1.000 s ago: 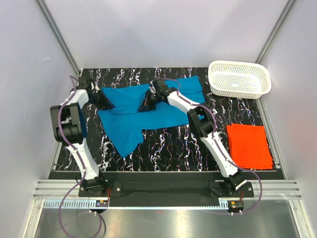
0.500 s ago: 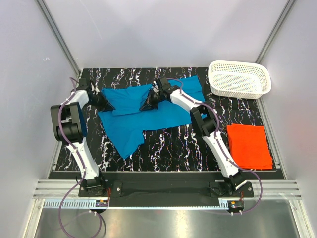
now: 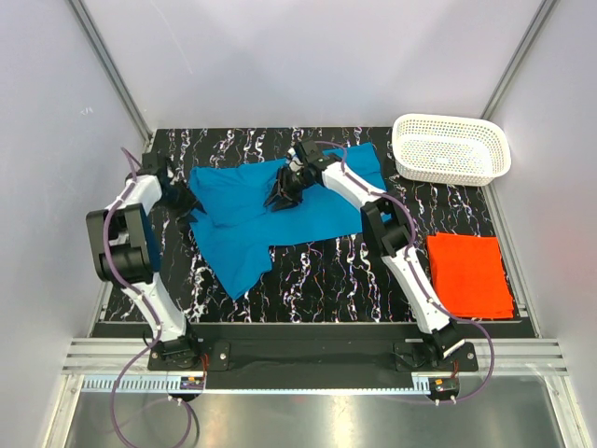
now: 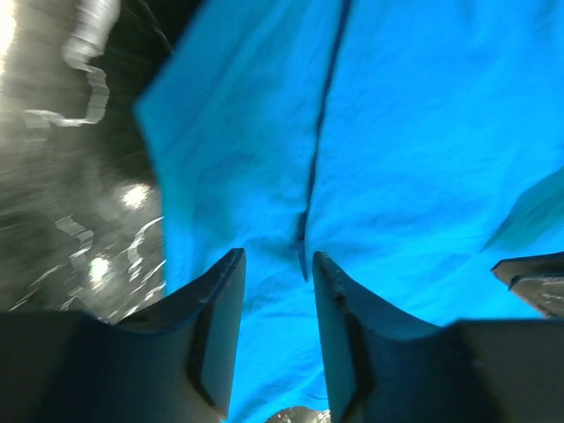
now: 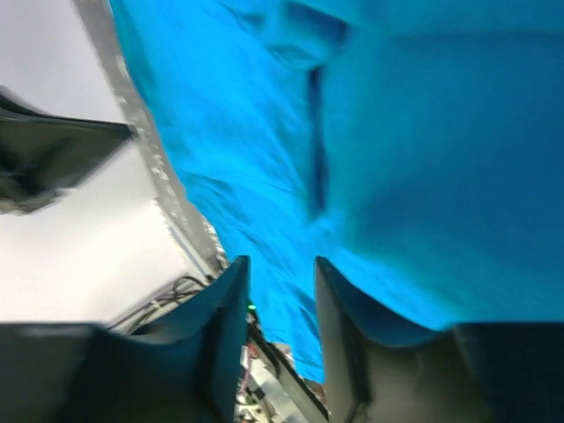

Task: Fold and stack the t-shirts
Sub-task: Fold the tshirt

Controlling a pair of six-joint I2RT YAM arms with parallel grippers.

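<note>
- While both arms reach out over the black marbled tabletop [image 3: 326, 280], a bright blue t-shirt [image 3: 312, 219] lies loosely spread across its far middle. The shirt is creased and partly doubled over, and one flap trails toward the near left.
- At the shirt's left edge, the left gripper [image 4: 275, 264] sits low over the cloth. Its wrist view shows two dark fingers [image 4: 216, 317] standing apart with a narrow gap between them. Blue fabric and a dark crease show through the gap, and nothing is pinched there.
- Over the upper middle of the same shirt, the right gripper [image 5: 278, 269] points down and to the left. Its fingers also stand apart, with rumpled blue cloth visible beyond them and nothing caught between them.
- Whether either gripper's tips touch the fabric cannot be told; both wrist views are blurred.
- On the right side of the tabletop, toward the near edge, an orange-red t-shirt [image 3: 468, 273] lies folded into a flat, neat rectangle. It sits just beside the lower part of the right arm and well apart from the blue t-shirt.
- In the far right corner stands a white perforated plastic basket [image 3: 452, 170], apart from both shirts and from both arms.
</note>
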